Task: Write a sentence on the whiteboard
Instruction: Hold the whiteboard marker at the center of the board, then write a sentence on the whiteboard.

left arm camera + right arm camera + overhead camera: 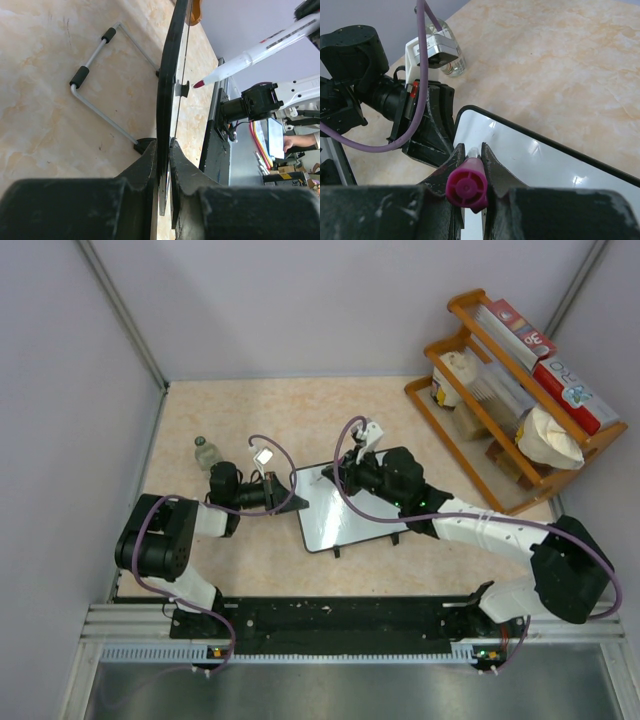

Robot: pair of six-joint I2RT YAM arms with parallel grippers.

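**Table, left to right**

1. Left arm (pixel 165 540): black and white. It rises from the near left corner of the table (pixel 240 420) and reaches toward the middle.
2. Glass bottle (pixel 205 452): small, clear and upright. It stands left of centre toward the far edge, just beyond the left arm and apart from it.
3. Left gripper (pixel 293 490): its black fingers (pixel 150 160) are clenched on the left edge of the whiteboard. The frame is pinched between them in the left wrist view.
4. Whiteboard (pixel 355 515): a glossy white panel in a thin black rounded frame, near the middle of the table. Two small black feet show on its near edge. From the left wrist it appears edge-on. A grey wire stand (pixel 95 75) with two black sleeves reaches from its back over the tabletop.
5. Right gripper (pixel 343 477): it sits over the far left corner of the whiteboard. Its fingers (pixel 490 165) grasp a marker (pixel 466 186) tightly.
6. Marker: white barrel with a magenta end cap facing the right wrist camera. Its magenta tip (pixel 198 84) points at the board's face and lies just beside it. Whether it touches cannot be told.
7. Right arm (pixel 480 530): white links with a purple cable. It runs from the near right corner of the table toward the middle.
8. Wooden rack (pixel 470 415): tiered, at the right edge toward the far corner. It holds red-and-white boxes (pixel 570 390) and white paper containers (pixel 545 440).
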